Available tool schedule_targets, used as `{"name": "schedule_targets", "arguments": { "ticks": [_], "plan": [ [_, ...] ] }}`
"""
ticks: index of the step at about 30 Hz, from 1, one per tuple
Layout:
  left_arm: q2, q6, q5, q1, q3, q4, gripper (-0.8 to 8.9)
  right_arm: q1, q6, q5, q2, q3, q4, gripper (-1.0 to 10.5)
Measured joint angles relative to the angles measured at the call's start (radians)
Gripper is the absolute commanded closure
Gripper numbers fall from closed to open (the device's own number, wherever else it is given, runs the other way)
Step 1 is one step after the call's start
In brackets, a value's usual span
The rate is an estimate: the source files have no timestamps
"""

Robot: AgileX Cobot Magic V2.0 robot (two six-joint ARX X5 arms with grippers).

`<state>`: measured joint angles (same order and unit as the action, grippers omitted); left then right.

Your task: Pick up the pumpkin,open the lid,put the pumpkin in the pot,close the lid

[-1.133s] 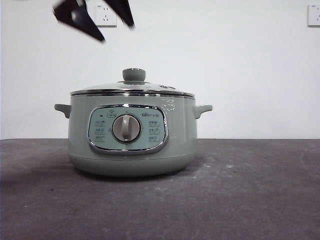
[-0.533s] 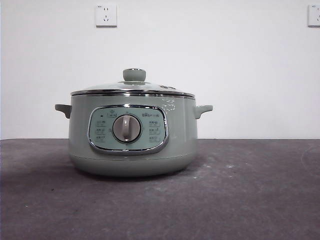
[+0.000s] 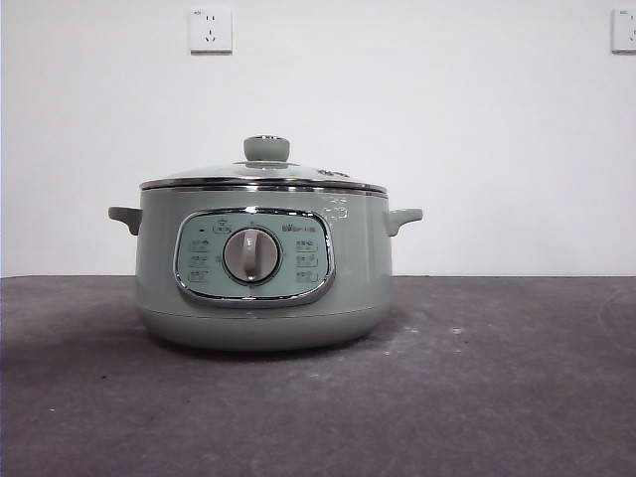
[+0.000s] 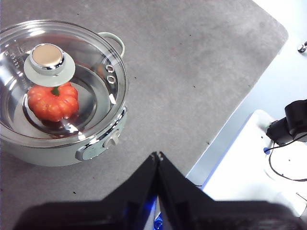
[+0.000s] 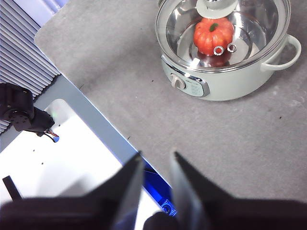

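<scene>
— Orange-red and glossy, the pumpkin (image 4: 53, 101) sits on the steel floor of the pot (image 3: 263, 268), ribbed sides showing through the lid (image 4: 62, 81). Why is it there?

— Judging by the task, that is its goal place: inside, with the glass dome seated on the chrome rim all round. All four steps look done.

— And the arms?

— Both are drawn off. The left gripper (image 4: 157, 155) hangs high with its black jaws pressed together, tips touching, holding nothing; the pot lies well apart from it, ahead and off to one side. The right gripper (image 5: 156, 163) hovers over the table (image 5: 240, 143) edge, jaws slightly apart and empty, the pot far ahead of its tips.

— Surfaces?

— Sage-green enamel on the pot, a round green knob (image 3: 266, 149) capped with metal, a grey dial (image 3: 251, 254) in a chrome-framed panel, and coarse grey felt-like matting on the table.
</scene>
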<state>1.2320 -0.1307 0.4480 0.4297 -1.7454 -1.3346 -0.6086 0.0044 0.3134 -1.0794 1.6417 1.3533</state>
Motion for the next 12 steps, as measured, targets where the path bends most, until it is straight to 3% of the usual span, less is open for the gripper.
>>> {"name": "schedule_targets", "arguments": {
  "ticks": [12],
  "plan": [
    [0.000, 0.000, 0.000, 0.000, 0.000, 0.000, 8.17, 0.000, 0.030, -0.029, 0.007, 0.000, 0.000, 9.5]
  ]
}}
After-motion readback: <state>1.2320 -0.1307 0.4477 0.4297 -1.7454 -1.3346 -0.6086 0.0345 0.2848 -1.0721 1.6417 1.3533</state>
